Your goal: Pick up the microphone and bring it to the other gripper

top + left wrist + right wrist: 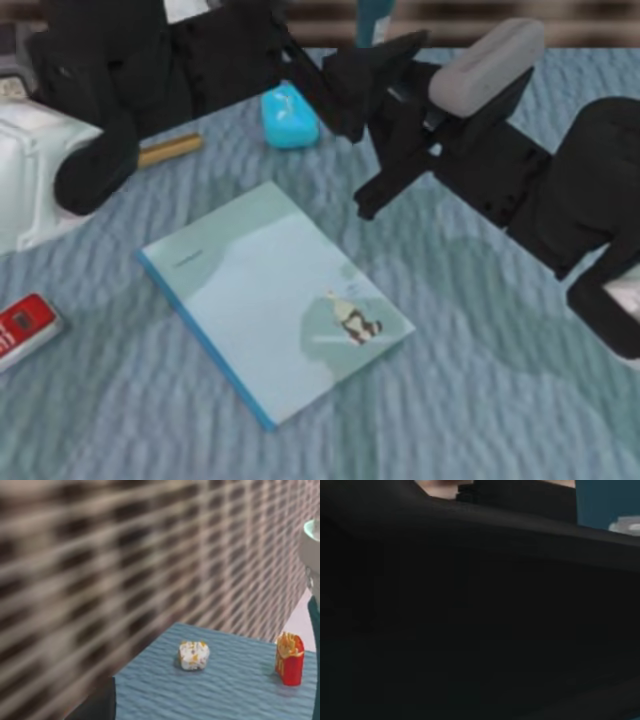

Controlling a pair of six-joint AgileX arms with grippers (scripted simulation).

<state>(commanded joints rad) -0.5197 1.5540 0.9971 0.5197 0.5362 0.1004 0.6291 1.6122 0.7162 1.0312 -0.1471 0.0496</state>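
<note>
The microphone (374,20) shows as a teal handle at the table's far edge, at top centre. In the left wrist view the microphone (313,545) stands upright, silvery head above the teal handle. My left gripper (385,88) reaches in from the left beside it, its fingers (101,704) spread open with nothing between them. My right gripper (396,160), grey block on top, meets it from the right. What holds the microphone is hidden. The right wrist view is dark.
A light blue book (275,300) lies mid-table, with a cyan object (290,118) and a wooden stick (170,150) behind it. A red item (25,325) and a white part of my left arm sit at the left. A red fries box (290,659) and a white crumpled thing (194,655) lie farther off.
</note>
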